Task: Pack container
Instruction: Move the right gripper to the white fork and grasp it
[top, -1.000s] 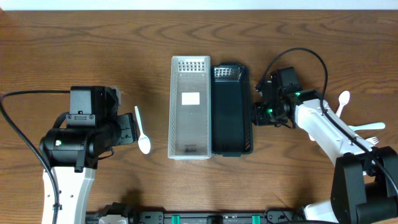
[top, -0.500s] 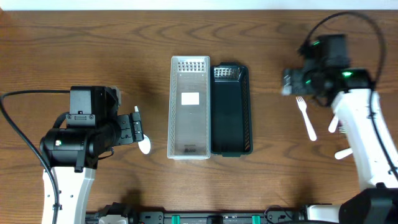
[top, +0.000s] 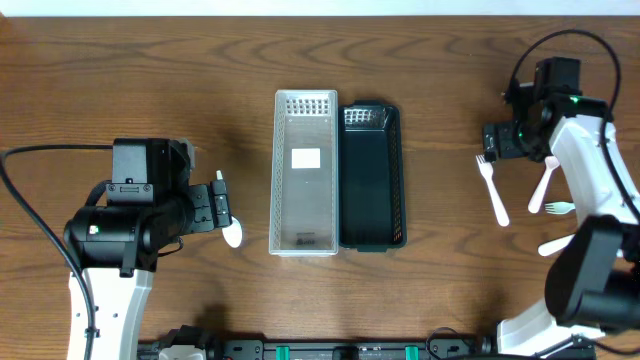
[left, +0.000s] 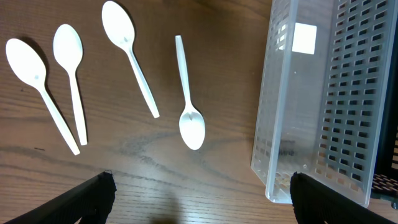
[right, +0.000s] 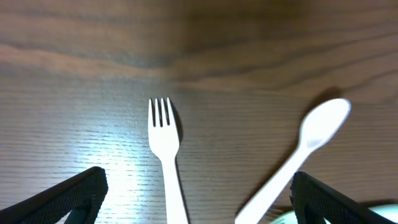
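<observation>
when seen from above, the clear basket sits in the middle of the brown table, and the black basket lies right beside it, touching its right side. the left gripper is near the clear basket's left side, just over a white spoon whose round end peeks out. the right gripper is well off to the right, over the top end of a white fork. a pale spoon and more white cutlery lie near that fork. in the left wrist view, the left gripper is wide open, its two fingers far apart with only table between them. four spoons lie flat on the wood, none touching, and the closest spoon has its round end toward the camera. the clear basket stands on the right, with a white label on its floor. in the right wrist view, the right gripper is wide open too and holds nothing, one finger in each bottom corner. the fork lies flat on the table between them, its prongs pointing away. the pale spoon lies tilted on the right, apart from the fork.
</observation>
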